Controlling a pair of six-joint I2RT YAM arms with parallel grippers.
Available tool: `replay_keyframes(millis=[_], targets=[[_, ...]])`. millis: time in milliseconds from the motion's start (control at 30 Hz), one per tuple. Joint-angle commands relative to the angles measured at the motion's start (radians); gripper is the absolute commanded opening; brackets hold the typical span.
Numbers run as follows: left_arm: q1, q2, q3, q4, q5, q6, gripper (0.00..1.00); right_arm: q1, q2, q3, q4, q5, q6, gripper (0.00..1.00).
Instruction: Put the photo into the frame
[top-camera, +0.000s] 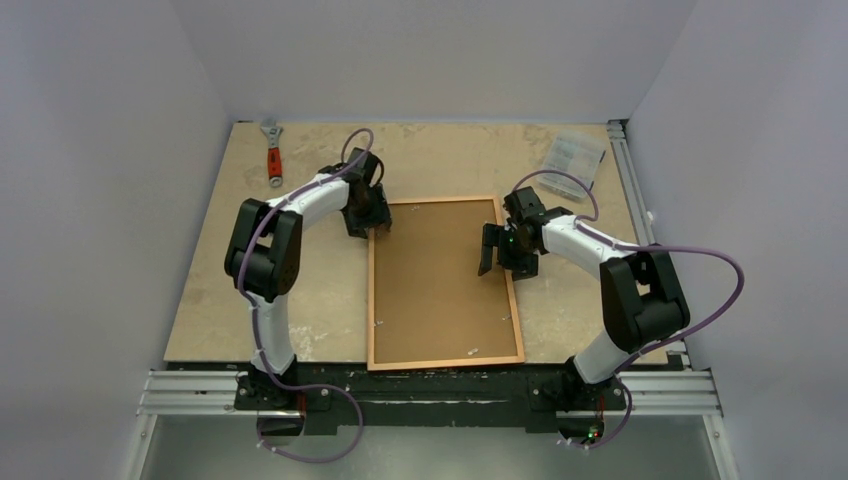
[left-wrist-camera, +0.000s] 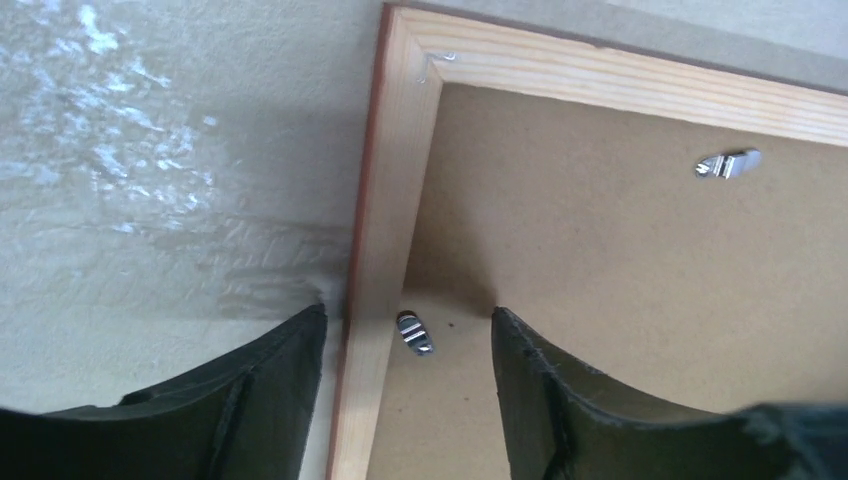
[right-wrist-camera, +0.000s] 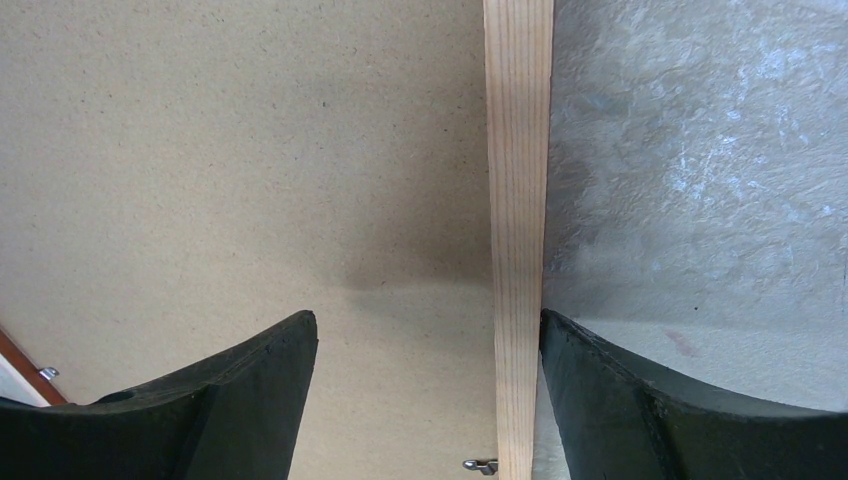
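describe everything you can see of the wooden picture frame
The thin orange-brown wooden rectangular picture frame lies flat, back up, on the beige table, its pale raw wood showing. A plain brown board, likely the photo's back, fills it; small metal tabs sit along the inner edge. The open left gripper and right gripper each straddle a long rail.

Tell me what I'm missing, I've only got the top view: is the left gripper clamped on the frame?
Observer: No. The left gripper is open, straddling the frame rail near the far corner.
Operator: Anything between its jaws besides the rail?
Observer: A small metal clip at the rail's inner edge.
Operator: And the right one?
Observer: The right gripper is open too, astride the opposite rail, with the photo back on one side and the table on the other.
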Motion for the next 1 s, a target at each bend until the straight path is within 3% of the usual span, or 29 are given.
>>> replay_keyframes(millis=[0, 67, 333, 533, 633, 767, 833, 967], targets=[[0.008, 0.038, 0.040, -0.004, -0.008, -0.009, 0.57, 0.000, -0.001, 0.018, 0.026, -0.040, -0.010, 0.79], [0.008, 0.039, 0.036, -0.010, -0.028, 0.000, 0.51, 0.000, 0.000, 0.018, 0.026, -0.040, -0.010, 0.79], [0.008, -0.001, -0.029, 0.001, -0.034, 0.017, 0.06, 0.000, 0.012, 0.030, 0.031, -0.057, -0.007, 0.79], [0.008, -0.018, -0.039, 0.017, 0.008, 0.021, 0.00, 0.000, 0.008, 0.040, 0.028, -0.063, -0.005, 0.79], [0.008, -0.049, -0.043, 0.017, 0.032, 0.017, 0.16, -0.001, -0.002, 0.035, 0.022, -0.066, -0.008, 0.79], [0.022, -0.131, -0.090, 0.049, 0.106, -0.006, 0.60, 0.000, -0.016, 0.021, 0.024, -0.052, -0.010, 0.79], [0.034, -0.175, -0.130, 0.075, 0.149, -0.025, 0.78, -0.004, 0.001, 0.037, 0.014, -0.024, -0.014, 0.80], [0.041, -0.249, -0.207, 0.089, 0.193, -0.047, 0.90, -0.035, 0.038, 0.096, 0.003, 0.009, -0.022, 0.81]])
